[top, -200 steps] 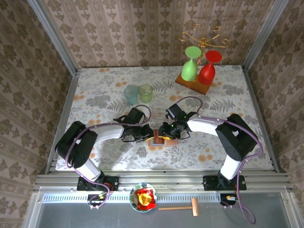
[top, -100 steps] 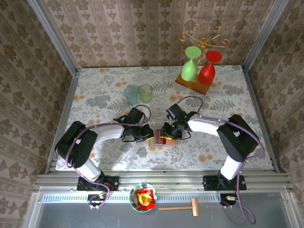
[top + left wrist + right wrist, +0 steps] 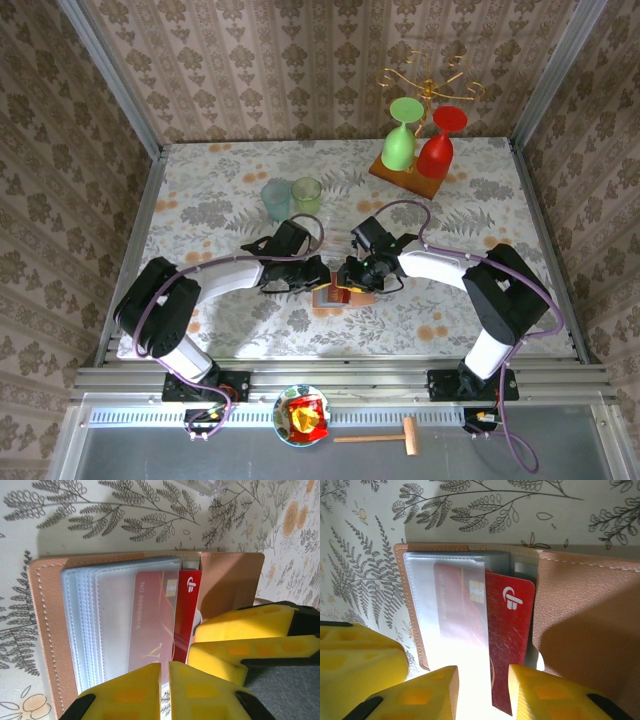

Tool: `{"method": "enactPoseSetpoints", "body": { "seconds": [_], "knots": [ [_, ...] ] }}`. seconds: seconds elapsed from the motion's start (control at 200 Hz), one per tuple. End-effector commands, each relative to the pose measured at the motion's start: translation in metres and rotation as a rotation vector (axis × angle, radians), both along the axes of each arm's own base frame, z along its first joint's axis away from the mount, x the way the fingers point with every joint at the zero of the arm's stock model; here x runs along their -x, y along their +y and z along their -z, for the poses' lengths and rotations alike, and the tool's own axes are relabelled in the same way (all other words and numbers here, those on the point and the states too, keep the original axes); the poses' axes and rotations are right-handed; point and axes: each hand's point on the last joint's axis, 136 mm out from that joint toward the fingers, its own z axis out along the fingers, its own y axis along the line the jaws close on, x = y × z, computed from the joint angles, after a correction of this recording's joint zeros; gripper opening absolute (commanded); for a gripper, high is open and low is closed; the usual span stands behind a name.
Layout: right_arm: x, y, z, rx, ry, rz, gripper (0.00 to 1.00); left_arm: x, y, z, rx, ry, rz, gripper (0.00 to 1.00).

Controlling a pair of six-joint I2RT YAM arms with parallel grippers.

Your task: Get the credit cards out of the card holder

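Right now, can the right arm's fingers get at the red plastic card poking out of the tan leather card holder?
Probably yes: the red plastic card juts from its clear sleeve, its free end uncovered between the right fingers.

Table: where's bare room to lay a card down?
Bare top lies on the table left of the two cups, out to its left edge, and between the cups and the goblet board. Crowded: the middle, where the left gripper and right gripper meet over the wallet.
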Motion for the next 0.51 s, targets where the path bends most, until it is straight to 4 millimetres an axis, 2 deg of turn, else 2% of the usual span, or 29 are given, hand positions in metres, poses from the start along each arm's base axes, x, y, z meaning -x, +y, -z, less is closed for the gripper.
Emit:
{"method": "enactPoseSetpoints", "body": {
  "seconds": [0.0, 0.135, 0.5],
  "knots": [
    [-0.004, 0.009, -0.012, -0.063, -0.011, -0.003, 0.32, 0.005, 0.002, 0.012, -0.033, 0.018, 0.025, 0.12],
    [-0.002, 0.012, -0.006, -0.072, 0.013, -0.008, 0.33, 0.006, 0.011, 0.023, -0.059, 0.039, 0.014, 0.12],
    [-0.002, 0.005, 0.009, -0.007, 0.037, -0.004, 0.33, 0.010, 0.021, 0.040, -0.099, 0.072, 0.010, 0.11]
  ]
}}
